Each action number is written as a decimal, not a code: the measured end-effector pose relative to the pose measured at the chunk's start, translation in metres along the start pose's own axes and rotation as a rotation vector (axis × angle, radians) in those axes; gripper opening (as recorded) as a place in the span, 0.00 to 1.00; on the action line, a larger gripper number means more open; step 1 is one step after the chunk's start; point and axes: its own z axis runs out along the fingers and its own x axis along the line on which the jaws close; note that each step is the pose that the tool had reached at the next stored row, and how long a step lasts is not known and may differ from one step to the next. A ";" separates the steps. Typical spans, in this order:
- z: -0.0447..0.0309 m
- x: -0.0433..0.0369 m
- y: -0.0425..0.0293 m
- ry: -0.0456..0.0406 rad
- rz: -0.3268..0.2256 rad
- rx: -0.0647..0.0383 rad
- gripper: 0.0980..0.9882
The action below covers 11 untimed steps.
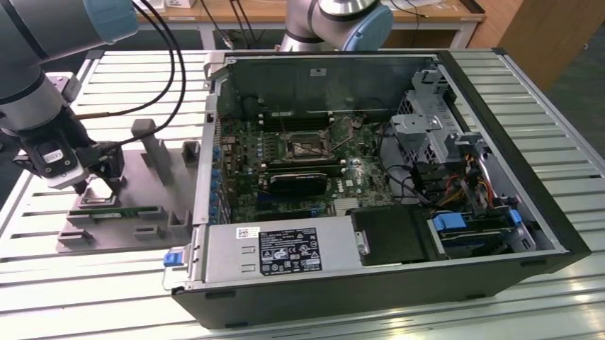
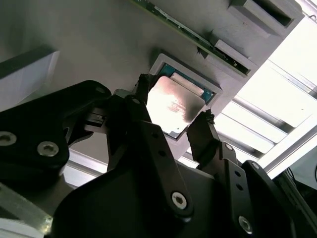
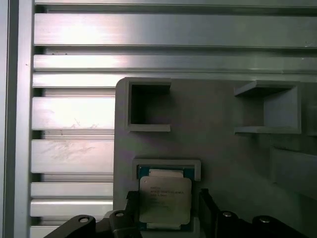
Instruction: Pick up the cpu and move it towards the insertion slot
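Right beneath me, my gripper (image 2: 173, 106) hangs with its jaws apart, one black finger (image 2: 205, 131) on each side of the cpu (image 2: 174, 101). In the first wrist view a thin gap shows between the right fingertip and the chip's edge, so I am straddling it and not clamping it. The cpu (image 3: 165, 198) lies flat, silvery top up, in a shallow square recess of the grey fixture plate (image 3: 218, 148). A green memory stick (image 1: 113, 210) lies on the same plate, just beside me. The plate rests on the slatted aluminium table (image 3: 74, 153). Further off, toward the exterior view's right, the open computer case (image 1: 472, 212) lies on its side. On its board sits the insertion slot (image 1: 304, 145), well apart from the cpu.
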 end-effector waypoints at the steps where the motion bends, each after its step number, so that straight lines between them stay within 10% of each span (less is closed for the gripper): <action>1: 0.0000 0.0000 0.0000 0.0000 0.000 0.000 0.55; 11: 0.0049 0.0001 0.0002 -0.0001 0.000 0.000 0.63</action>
